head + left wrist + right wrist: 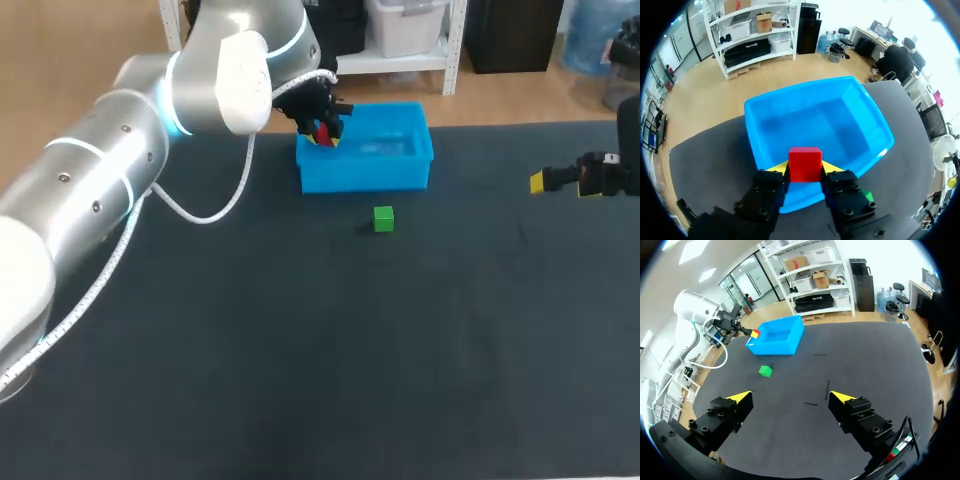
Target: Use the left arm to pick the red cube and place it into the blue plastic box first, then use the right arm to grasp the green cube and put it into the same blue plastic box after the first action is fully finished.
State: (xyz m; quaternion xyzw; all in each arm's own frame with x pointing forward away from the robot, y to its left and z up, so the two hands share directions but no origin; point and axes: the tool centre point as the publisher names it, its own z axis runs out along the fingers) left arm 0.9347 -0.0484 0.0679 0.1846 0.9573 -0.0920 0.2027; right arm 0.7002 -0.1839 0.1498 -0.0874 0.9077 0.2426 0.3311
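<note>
Judging by its look, the red cube is taken to be light, rigid and smooth-faced, unlikely to deform or break. Its flat, parallel sides are the natural place to be gripped, and it is gripped there now. It is clenched at two opposite faces by the left gripper, with its upper half left proud of the yellow tips. Because the faces may be slick, a centred, square hold is thought safer than one near an edge. The red cube is carried above the box, over the rim at the box's left end, and has not been set down inside. A short drop onto the box's floor should do it no harm, though a small bounce is possible. The green cube lies on the table just in front of the box, apart from its front wall. It is expected to handle alike. The right gripper is kept well off to the box's right, its fingers spread wide with nothing between them.
</note>
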